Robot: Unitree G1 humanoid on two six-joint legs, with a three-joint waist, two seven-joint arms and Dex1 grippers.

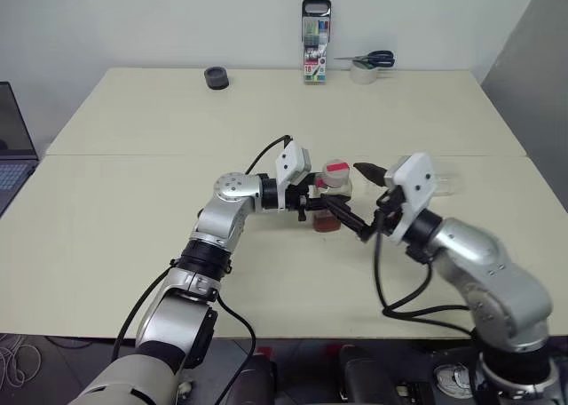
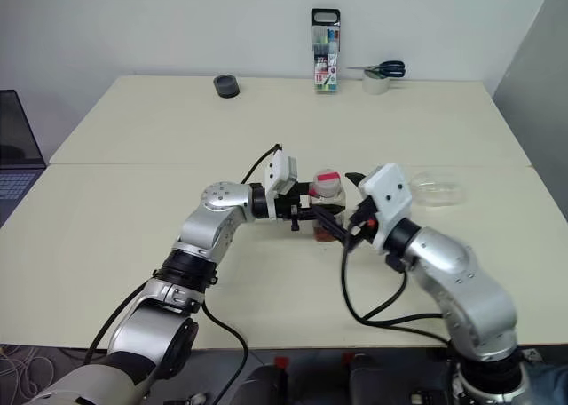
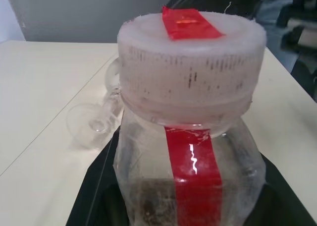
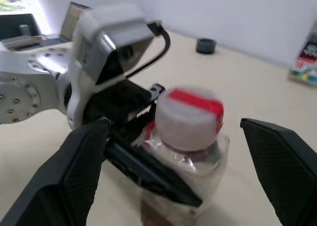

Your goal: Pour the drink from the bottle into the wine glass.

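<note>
Left claw (image 1: pixel 312 201) hugs the bottle (image 1: pixel 334 201)
It keeps it upright so the wide-open right claw (image 4: pixel 183 181) can twist the cap (image 4: pixel 188 118); the wine glass (image 2: pixel 435 190) lies sideways

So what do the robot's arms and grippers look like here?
Both arms are silver-grey metal with rounded joint housings and black segments near the shoulders. Each wrist carries a white boxy camera block, with black cables looping alongside. The left gripper and right gripper have black, wedge-shaped, textured fingers.
</note>
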